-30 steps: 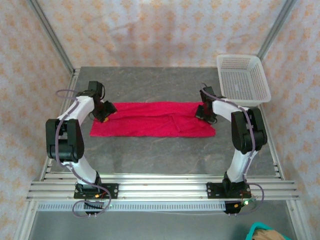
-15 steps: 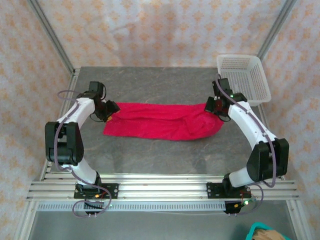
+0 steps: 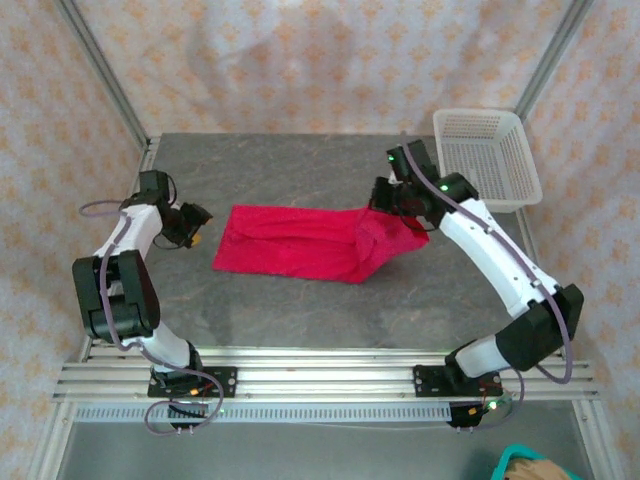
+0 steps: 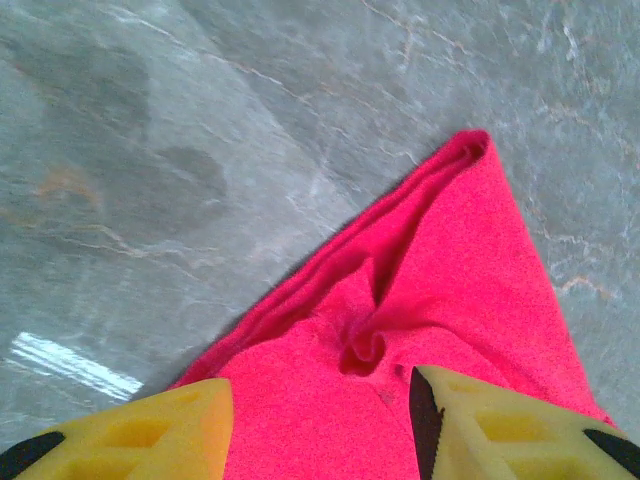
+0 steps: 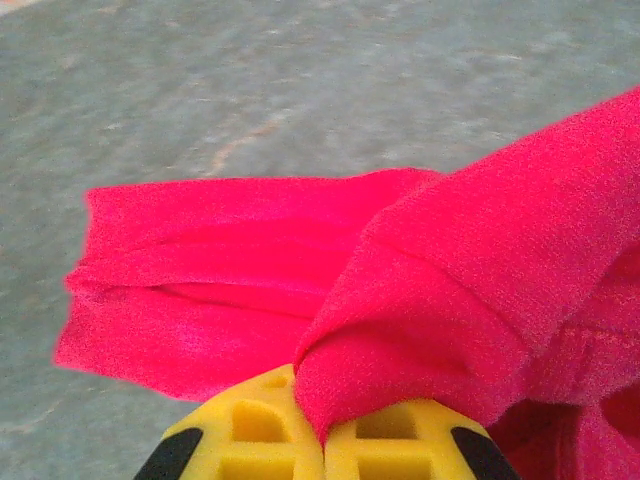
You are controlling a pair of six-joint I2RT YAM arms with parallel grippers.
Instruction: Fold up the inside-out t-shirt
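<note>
Right gripper (image 5: 322, 440) clamps one end of the t-shirt (image 3: 290, 245); left gripper (image 3: 196, 221) gapes nearby.

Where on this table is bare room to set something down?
Free: the table between t-shirt and near rail, and the strip between t-shirt and back curtain. Crowded: the right gripper clamping the t-shirt beside the basket.

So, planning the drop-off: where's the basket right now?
In the top view the white mesh basket sits at the far right corner of the table, just beyond the right pincer, apart from the red t-shirt.
</note>
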